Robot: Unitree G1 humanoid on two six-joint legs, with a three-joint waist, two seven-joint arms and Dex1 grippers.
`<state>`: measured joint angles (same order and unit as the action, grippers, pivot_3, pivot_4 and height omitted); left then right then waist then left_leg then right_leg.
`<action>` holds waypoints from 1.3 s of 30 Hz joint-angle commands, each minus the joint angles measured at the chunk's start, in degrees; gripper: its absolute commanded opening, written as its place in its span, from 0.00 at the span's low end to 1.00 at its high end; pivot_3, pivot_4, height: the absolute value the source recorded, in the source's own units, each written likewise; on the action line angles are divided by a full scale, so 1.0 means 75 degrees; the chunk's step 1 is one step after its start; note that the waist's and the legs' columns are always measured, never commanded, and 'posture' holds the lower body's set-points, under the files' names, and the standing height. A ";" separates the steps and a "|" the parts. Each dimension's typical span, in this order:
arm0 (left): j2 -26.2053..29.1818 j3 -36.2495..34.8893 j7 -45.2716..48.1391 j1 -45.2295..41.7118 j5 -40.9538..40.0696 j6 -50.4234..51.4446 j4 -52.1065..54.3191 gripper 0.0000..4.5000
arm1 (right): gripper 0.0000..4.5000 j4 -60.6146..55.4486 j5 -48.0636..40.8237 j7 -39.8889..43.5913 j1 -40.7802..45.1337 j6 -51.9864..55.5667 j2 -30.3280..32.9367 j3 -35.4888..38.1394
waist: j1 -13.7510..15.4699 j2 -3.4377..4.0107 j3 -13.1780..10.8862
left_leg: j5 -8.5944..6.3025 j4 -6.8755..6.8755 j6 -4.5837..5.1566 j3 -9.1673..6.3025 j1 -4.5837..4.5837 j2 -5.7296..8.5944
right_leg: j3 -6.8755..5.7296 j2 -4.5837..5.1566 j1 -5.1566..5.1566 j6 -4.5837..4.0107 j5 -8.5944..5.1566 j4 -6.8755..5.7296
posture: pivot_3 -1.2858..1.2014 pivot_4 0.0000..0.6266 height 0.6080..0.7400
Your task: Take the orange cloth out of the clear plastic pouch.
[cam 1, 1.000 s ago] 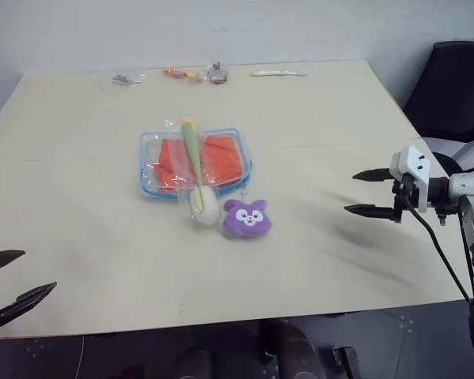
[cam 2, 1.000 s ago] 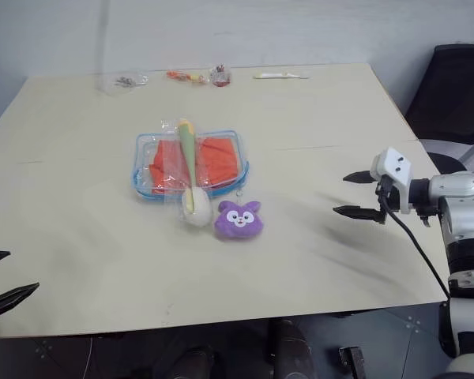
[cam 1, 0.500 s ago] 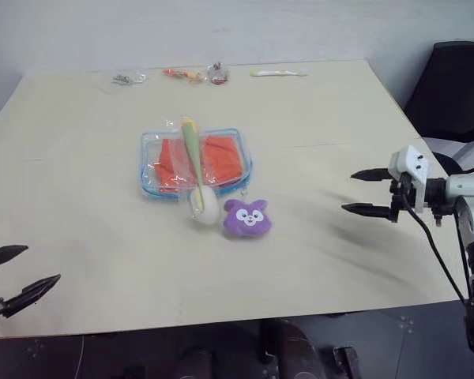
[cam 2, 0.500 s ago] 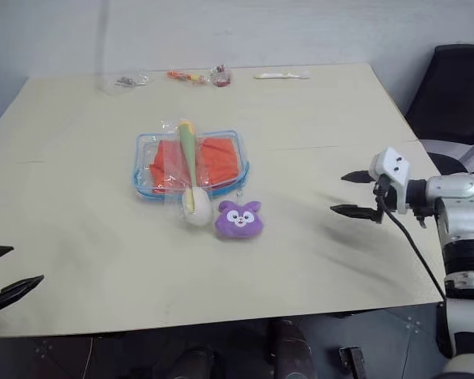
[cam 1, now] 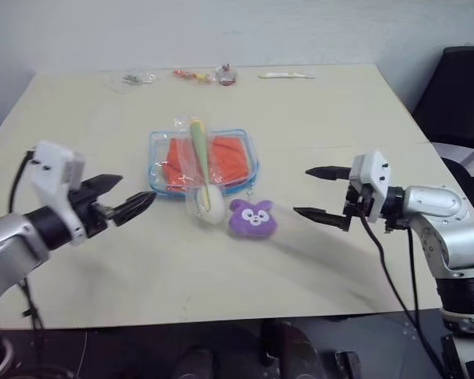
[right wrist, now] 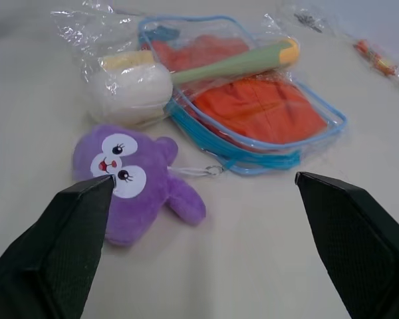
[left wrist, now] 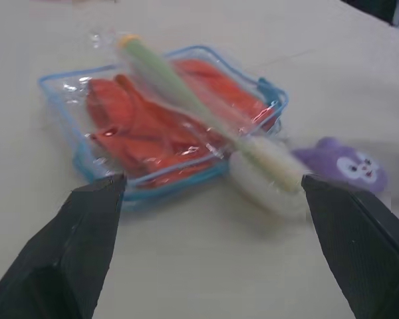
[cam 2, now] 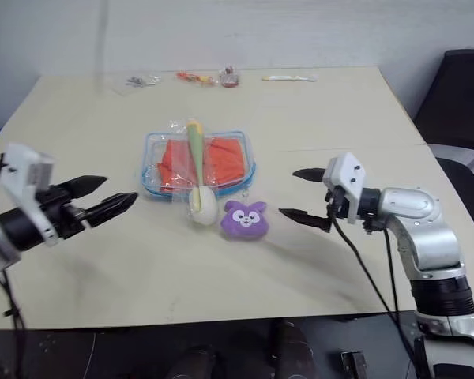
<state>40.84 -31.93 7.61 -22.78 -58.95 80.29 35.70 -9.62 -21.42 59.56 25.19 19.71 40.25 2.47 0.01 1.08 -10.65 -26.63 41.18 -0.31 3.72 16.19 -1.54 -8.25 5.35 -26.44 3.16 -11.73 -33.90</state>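
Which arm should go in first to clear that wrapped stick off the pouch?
Probably the left. Its open end effector faces the clear plastic pouch and wrapped stick directly; the purple bunny lies in front of the right end effector.

orange cloth [cam 1: 221, 158]: folded, inside pouch | clear plastic pouch [cam 1: 159, 175]: blue-trimmed, flat, mid-table

This looks like a robot test room or lab rather than a home. A large plain beige table [cam 1: 316, 118] stands against a bare pale wall [cam 1: 221, 31], with a dark floor [cam 1: 142, 355] below its near edge. A black office chair [cam 1: 458, 87] sits just beside the table's far right corner. Small test props are scattered on the table: packets and trinkets [cam 1: 201, 76] lined along its far edge, and a purple plush bunny [cam 1: 251, 219] near its middle.
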 commanded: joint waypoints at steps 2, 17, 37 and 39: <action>-0.0845 0.0747 -0.1382 -0.1432 0.0622 0.1015 -0.0714 1.00 | 1.00 -0.0777 0.0148 -0.0537 -0.0265 0.0116 -0.0085 -0.0084 | -0.0067 -0.0006 -0.0014 | 0.0031 -0.0020 0.0008 -0.0202 0.0032 0.0010 | -0.0111 0.0138 0.0107 0.0010 0.0005 0.0054 | 0.52 0.24 1.00; -0.3050 0.2565 -0.1336 -0.4355 0.2810 0.0562 -0.4289 1.00 | 1.00 -0.1341 -0.0135 -0.1114 -0.0513 0.0695 -0.0138 -0.0039 | 0.0180 -0.0020 -0.0016 | 0.0153 -0.0030 0.0055 -0.0406 0.0127 0.0202 | -0.0242 0.0210 0.0132 0.0104 0.0017 0.0128 | 0.52 0.24 1.00; -0.3597 0.3414 -0.0433 -0.5323 0.4335 0.0364 -0.6927 0.50 | 1.00 -0.1492 -0.0150 -0.1626 -0.0630 0.0611 -0.0203 0.0012 | 0.0180 -0.0022 -0.0017 | 0.0156 -0.0034 0.0035 -0.0343 0.0115 0.0178 | -0.0180 0.0172 0.0129 0.0115 0.0024 0.0121 | 0.52 0.24 1.00; -0.3571 0.3332 -0.0467 -0.5305 0.4408 0.0458 -0.6745 0.36 | 1.00 -0.1468 -0.0148 -0.1630 -0.0600 0.0593 -0.0217 -0.0006 | 0.0179 -0.0022 -0.0017 | 0.0156 -0.0035 0.0035 -0.0343 0.0115 0.0178 | -0.0167 0.0171 0.0129 0.0115 0.0024 0.0121 | 0.52 0.24 1.00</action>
<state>13.78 -5.92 3.89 -61.05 -26.44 83.19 -17.90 -18.37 -21.70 47.72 20.10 25.07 38.92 0.95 1.35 0.91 -10.77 -25.45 40.92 -0.05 1.14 17.05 -0.21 -9.48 6.63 -25.48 4.02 -11.54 -33.00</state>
